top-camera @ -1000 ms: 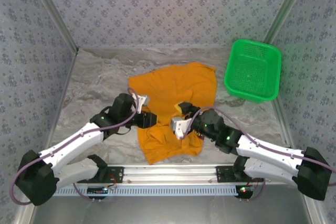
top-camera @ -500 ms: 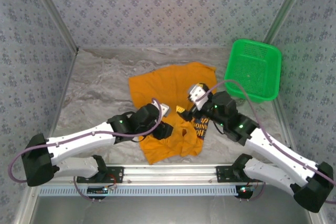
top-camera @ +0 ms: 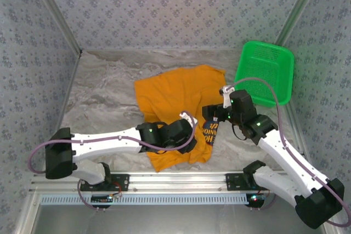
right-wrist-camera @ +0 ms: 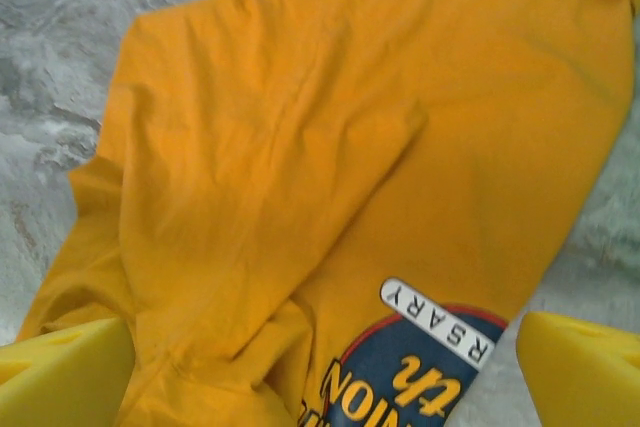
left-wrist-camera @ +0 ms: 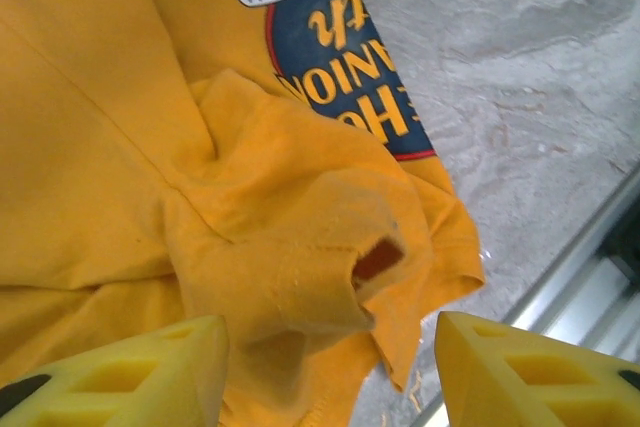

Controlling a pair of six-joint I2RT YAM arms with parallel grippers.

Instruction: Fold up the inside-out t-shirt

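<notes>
The inside-out t-shirt [top-camera: 176, 94] lies rumpled in the middle of the table, orange-yellow, with a turned-over corner showing a blue printed logo [top-camera: 210, 131]. My left gripper [top-camera: 187, 126] hovers over the shirt's near right part. In the left wrist view its yellow fingers [left-wrist-camera: 120, 379] stand apart above a bunched fold [left-wrist-camera: 300, 247] of the shirt [left-wrist-camera: 90, 147], gripping nothing. My right gripper [top-camera: 213, 114] hangs open just behind the logo. In the right wrist view the right gripper [right-wrist-camera: 320, 377] spans the shirt [right-wrist-camera: 330, 137] and the logo [right-wrist-camera: 430, 372].
A green mesh basket [top-camera: 264, 73] stands at the back right, close behind the right arm. A metal rail [top-camera: 175, 181] runs along the near edge. Patterned walls close in the marbled table [top-camera: 104, 89] on three sides.
The right gripper opened wide and drew back to the right. A flap with the blue logo now shows. The left gripper slid right across the shirt and opened further.
</notes>
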